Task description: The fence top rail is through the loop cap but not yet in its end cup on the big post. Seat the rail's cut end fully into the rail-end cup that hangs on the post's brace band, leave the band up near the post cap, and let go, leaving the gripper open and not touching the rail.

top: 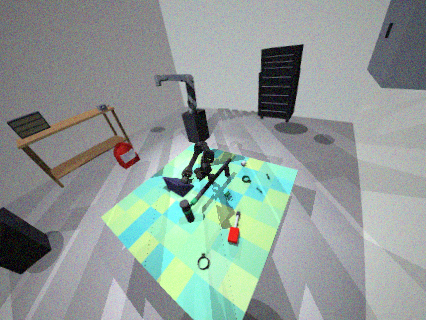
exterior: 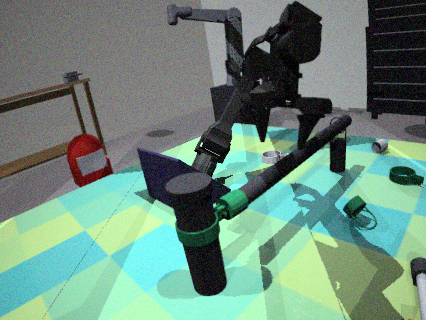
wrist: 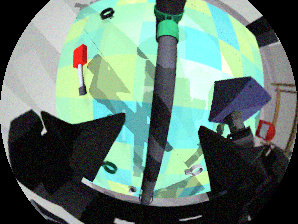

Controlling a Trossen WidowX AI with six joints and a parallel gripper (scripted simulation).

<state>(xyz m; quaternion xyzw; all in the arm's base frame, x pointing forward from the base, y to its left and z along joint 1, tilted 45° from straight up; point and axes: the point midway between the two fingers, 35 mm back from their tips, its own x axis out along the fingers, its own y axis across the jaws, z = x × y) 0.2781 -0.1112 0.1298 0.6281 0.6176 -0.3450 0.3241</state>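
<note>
arm (exterior: 235, 107): bent, reaching down | tool (exterior: 285, 131): fingers spread wide, holding nothing
</note>
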